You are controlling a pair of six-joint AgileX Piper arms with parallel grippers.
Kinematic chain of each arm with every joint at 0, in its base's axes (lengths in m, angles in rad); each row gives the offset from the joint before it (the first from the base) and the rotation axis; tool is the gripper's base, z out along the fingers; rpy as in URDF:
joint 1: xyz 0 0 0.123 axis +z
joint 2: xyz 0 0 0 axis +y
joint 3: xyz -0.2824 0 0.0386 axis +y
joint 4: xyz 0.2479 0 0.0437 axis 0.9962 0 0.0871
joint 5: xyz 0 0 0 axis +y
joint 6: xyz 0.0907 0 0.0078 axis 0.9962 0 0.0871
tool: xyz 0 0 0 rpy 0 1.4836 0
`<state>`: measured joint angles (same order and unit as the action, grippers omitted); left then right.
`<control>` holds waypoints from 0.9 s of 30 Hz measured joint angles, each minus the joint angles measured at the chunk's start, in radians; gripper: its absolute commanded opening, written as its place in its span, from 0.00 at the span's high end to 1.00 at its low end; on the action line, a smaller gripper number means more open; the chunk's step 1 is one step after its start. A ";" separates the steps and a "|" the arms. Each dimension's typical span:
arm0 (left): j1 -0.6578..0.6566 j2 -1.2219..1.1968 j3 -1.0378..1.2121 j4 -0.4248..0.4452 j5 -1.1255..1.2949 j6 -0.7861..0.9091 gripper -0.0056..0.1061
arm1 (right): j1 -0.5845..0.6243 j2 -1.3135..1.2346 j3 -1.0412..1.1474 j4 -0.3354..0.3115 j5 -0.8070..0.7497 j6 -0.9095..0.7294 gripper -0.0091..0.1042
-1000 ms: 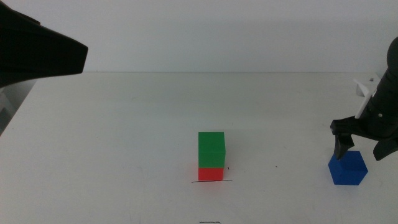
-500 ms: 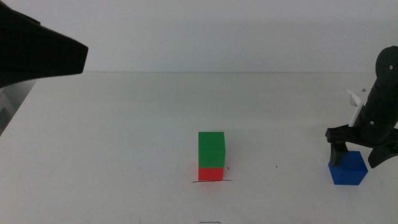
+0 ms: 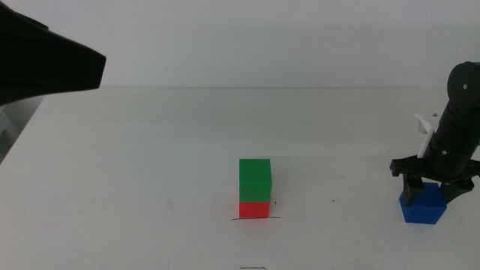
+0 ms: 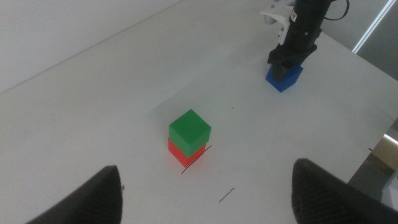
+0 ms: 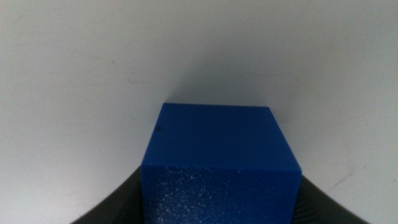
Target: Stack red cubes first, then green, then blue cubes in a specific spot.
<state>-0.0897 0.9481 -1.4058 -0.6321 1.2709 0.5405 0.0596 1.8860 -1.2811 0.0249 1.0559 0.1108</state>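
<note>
Left gripper [image 4: 205, 193] waits high at left, jaws spread wide. Mid-table, green cube [image 3: 255, 180] sits on red cube [image 3: 254, 209] at the pen stroke [image 3: 256, 219]. Far right, right gripper [image 3: 429, 191] grips blue cube [image 3: 424, 206], jaws closed on opposite sides; probably light, rigid, smooth, so grip flat faces squarely.

Open white table [image 3: 150, 165] lies all around the two-cube stack, green cube [image 3: 255, 179] on red cube [image 3: 254, 209], which stands mid-table at the black pen stroke [image 3: 256, 219]. Between the stack and the blue cube [image 3: 424, 208] at the right the surface is bare. The right gripper [image 3: 433, 187] grips the blue cube, blocking approach from above there.
</note>
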 measured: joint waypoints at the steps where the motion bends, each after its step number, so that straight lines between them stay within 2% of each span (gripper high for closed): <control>1: 0.000 0.000 0.000 0.000 0.000 0.000 0.11 | 0.003 -0.004 0.000 -0.002 0.004 0.000 0.93; 6: 0.000 0.000 0.000 0.000 0.000 0.000 0.11 | 0.015 -0.056 0.000 -0.004 0.039 0.014 0.93; 12: 0.000 0.000 0.000 0.000 0.000 0.000 0.11 | 0.016 -0.170 -0.023 -0.005 0.144 0.113 0.93; 17: 0.000 0.000 0.000 0.000 0.000 0.000 0.11 | 0.032 -0.246 -0.086 -0.025 0.159 0.167 0.93; 25: 0.000 0.000 0.000 0.000 0.000 0.000 0.11 | 0.193 -0.264 -0.130 -0.025 0.169 0.294 0.93; 27: 0.000 0.000 0.000 0.000 0.000 0.000 0.11 | 0.239 -0.264 -0.146 -0.046 0.175 0.340 0.93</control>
<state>-0.0897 0.9481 -1.4058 -0.6321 1.2709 0.5405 0.2983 1.6218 -1.4266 -0.0208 1.2310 0.4503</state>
